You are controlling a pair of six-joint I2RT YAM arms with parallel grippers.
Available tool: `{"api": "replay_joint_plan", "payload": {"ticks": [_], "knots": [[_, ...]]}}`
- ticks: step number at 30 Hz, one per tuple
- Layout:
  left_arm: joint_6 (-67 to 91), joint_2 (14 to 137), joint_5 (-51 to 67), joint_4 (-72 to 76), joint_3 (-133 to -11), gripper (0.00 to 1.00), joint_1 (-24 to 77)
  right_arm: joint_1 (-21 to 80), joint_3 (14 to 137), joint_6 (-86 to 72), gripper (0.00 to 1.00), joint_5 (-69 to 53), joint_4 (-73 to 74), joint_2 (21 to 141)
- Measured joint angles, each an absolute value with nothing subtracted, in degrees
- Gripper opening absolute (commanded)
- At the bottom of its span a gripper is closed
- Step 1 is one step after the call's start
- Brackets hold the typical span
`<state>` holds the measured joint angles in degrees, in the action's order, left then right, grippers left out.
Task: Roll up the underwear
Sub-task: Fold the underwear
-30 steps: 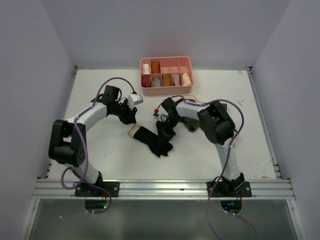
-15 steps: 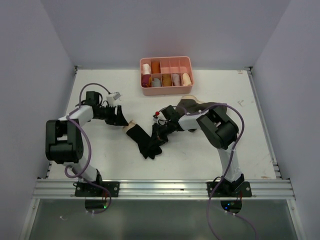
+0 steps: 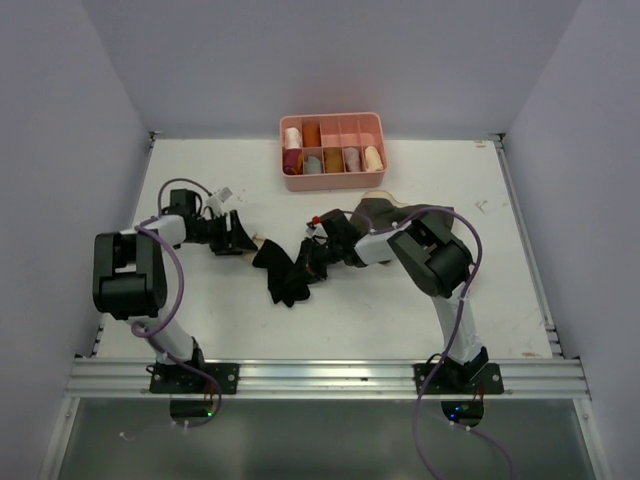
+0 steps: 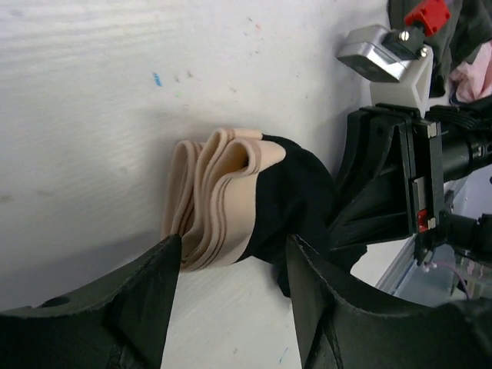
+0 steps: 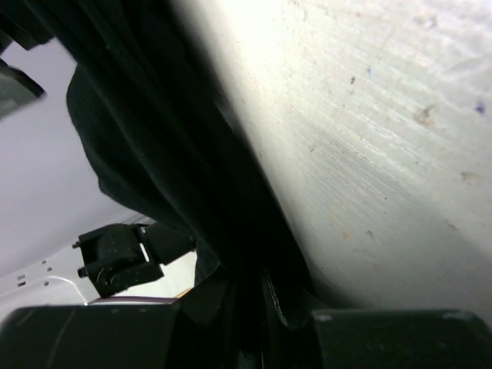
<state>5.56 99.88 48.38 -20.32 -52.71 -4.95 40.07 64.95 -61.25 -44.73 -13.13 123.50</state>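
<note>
The underwear (image 3: 283,275) is a bunched black cloth on the table between the two arms. In the left wrist view its beige-peach waistband (image 4: 219,196) lies folded in layers, with the black cloth (image 4: 296,200) beside it. My left gripper (image 3: 240,242) is open, and its fingers (image 4: 146,307) straddle the space just short of the waistband without closing on it. My right gripper (image 3: 310,258) is shut on the black cloth (image 5: 177,154) at the underwear's right side. It also shows in the left wrist view (image 4: 392,184).
A pink divided box (image 3: 332,150) with several rolled garments stands at the back centre. An olive-brown garment (image 3: 385,215) with a pale one beside it lies behind the right arm's forearm. White walls close in the left and right sides.
Both grippers and the underwear have shifted left. The right gripper has dragged the black cloth with it, and the cloth is more bunched. The left arm has drawn back toward the left wall.
</note>
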Motion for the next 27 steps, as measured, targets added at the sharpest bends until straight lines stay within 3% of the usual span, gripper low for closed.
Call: {"api": "replay_joint_plan", "payload": {"ticks": [11, 20, 27], "knots": [[8.6, 92.1, 46.2, -18.6, -51.4, 0.67, -13.5, 40.2, 61.8, -64.5, 0.16, -44.3, -20.7, 123.5], [20.3, 94.8, 48.9, -5.5, -43.4, 0.68, -11.1, 40.7, 62.2, -65.4, 0.16, -44.1, -22.8, 124.4], [28.1, 97.6, 48.4, 6.3, -41.3, 0.63, -7.6, 40.9, 62.5, -65.6, 0.15, -44.1, -22.7, 124.6]]}}
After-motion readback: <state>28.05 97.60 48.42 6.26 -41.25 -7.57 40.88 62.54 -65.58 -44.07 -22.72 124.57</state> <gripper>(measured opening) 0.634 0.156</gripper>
